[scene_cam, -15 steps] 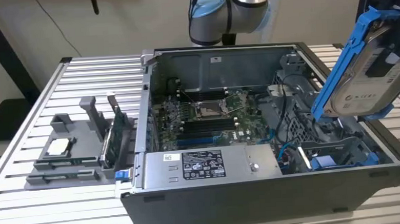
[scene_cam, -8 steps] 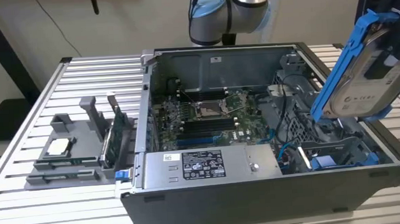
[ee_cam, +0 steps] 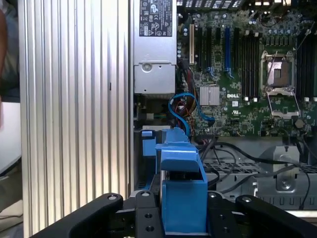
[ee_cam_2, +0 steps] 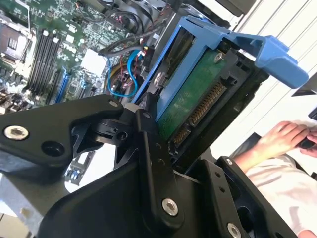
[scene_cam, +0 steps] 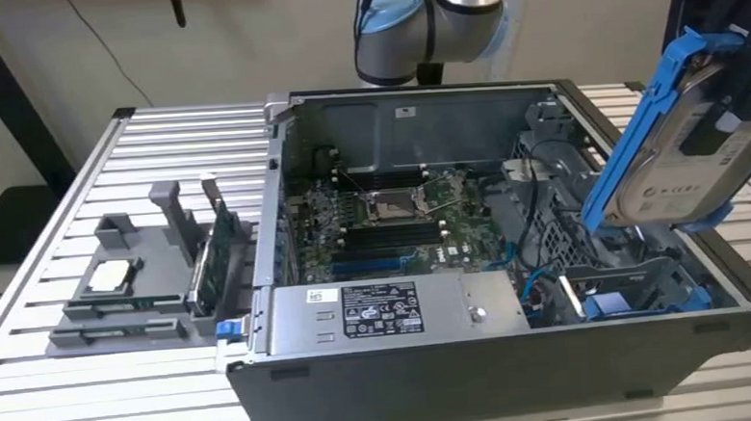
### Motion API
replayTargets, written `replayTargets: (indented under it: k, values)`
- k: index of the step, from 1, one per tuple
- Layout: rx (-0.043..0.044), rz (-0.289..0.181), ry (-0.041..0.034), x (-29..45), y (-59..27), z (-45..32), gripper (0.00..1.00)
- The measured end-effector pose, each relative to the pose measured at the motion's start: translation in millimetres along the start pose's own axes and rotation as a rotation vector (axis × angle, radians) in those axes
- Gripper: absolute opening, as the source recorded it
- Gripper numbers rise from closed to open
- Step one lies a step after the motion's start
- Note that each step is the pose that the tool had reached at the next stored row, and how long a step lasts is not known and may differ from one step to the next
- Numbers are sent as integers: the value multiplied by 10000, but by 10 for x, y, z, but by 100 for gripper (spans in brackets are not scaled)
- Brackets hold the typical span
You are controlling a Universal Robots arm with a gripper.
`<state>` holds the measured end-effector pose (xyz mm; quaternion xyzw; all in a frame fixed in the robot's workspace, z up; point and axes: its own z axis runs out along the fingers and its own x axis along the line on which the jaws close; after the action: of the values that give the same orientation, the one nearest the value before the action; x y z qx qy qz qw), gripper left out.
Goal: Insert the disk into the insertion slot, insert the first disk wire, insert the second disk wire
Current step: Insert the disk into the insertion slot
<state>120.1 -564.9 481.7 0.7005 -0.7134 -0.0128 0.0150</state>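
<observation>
The slatted table (scene_cam: 154, 155) carries an open case (scene_cam: 487, 378) lying on its side. Inside lie the motherboard (scene_cam: 390, 229) and, against the near wall, the power supply (scene_cam: 394, 311). The slot (scene_cam: 637, 279) sits in the drive cage at the exterior view's right end of the case. The disk (scene_cam: 681, 146), in its blue carrier, hangs tilted in the air above that end, clear of the slot. The gripper (ee_cam: 181, 208) is clamped on the disk, one black finger on each side of the carrier. Blue cables (ee_cam: 183, 106) loop beside the motherboard. In the second wrist view a person's hand (ee_cam_2: 285, 136) rests beyond the table.
</observation>
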Motion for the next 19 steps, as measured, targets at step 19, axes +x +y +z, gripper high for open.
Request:
replayTargets:
  k: [19]
  values:
    - [1,1,23,1,-26,141,33]
